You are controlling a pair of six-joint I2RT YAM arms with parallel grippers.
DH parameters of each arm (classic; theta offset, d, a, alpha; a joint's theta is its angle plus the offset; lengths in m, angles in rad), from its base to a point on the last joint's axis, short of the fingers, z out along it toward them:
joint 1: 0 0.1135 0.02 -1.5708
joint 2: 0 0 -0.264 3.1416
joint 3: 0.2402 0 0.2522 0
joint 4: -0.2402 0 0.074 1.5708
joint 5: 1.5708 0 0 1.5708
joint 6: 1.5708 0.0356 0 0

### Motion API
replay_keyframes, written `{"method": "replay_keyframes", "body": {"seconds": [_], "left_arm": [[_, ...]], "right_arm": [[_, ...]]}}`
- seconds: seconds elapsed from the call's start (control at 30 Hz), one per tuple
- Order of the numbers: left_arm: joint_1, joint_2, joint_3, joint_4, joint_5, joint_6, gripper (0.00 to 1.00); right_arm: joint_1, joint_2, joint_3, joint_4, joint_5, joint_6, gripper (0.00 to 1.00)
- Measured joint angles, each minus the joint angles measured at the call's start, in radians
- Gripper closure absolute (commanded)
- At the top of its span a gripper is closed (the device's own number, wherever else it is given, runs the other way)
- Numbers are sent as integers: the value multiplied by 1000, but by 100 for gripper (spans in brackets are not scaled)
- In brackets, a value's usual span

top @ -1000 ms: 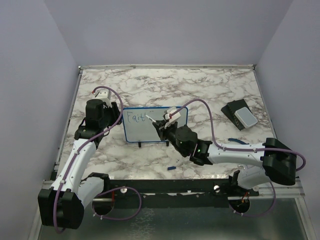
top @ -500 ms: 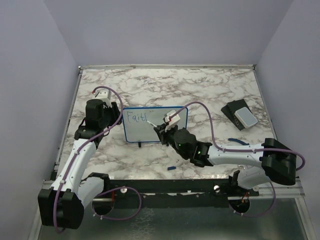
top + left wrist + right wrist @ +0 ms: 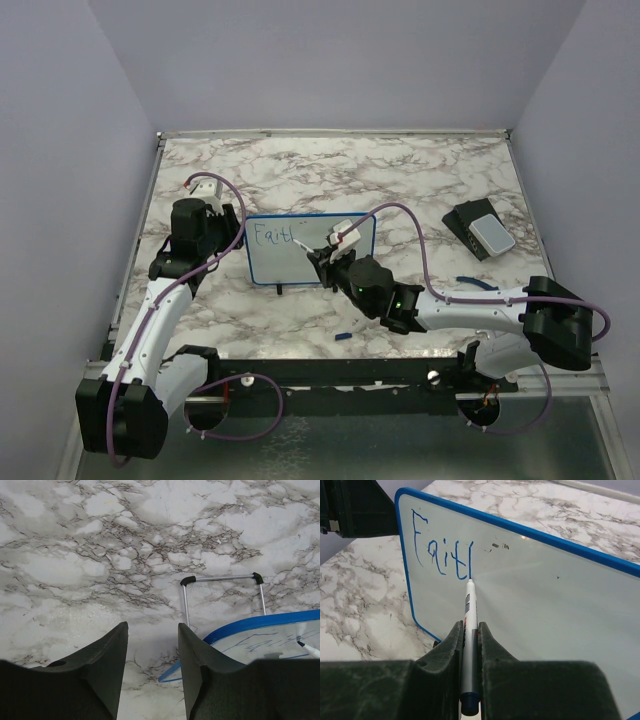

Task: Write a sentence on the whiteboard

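The whiteboard [image 3: 290,264], white with a thin blue frame, stands tilted at mid-table. Blue writing [image 3: 440,557] on it reads "Fait" plus one upright stroke, also visible from above as small blue writing [image 3: 272,236]. My right gripper [image 3: 469,625] is shut on a white marker [image 3: 469,605], whose tip touches the board [image 3: 545,595] at the foot of that last stroke. From above, the right gripper [image 3: 322,255] is in front of the board's middle. My left gripper [image 3: 152,626] is open at the board's left edge [image 3: 260,630]; the blue corner pokes between its fingers, against the right one.
A dark block with a pale grey pad [image 3: 482,230] lies at the right. A small blue cap [image 3: 342,336] sits near the front edge, and a blue pen-like thing [image 3: 475,283] lies by the right arm. The board's wire stand [image 3: 222,579] rests behind it. Walls close in three sides.
The right gripper drew the marker down the board, adding an upright stroke after "Fait". The left arm and the board have stayed still.
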Motion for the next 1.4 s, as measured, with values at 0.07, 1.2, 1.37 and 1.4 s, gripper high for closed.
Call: {"method": "replay_keyframes", "body": {"seconds": [0.07, 1.2, 1.37, 1.4], "left_arm": [[0, 0, 0, 0, 0, 0, 53], [0, 0, 0, 0, 0, 0, 53], [0, 0, 0, 0, 0, 0, 53], [0, 0, 0, 0, 0, 0, 53]], "right_arm": [[0, 0, 0, 8, 2, -6, 99], [0, -41, -20, 29, 69, 14, 99], [1, -41, -29, 9, 64, 31, 99], [1, -41, -31, 5, 62, 33, 99]]}}
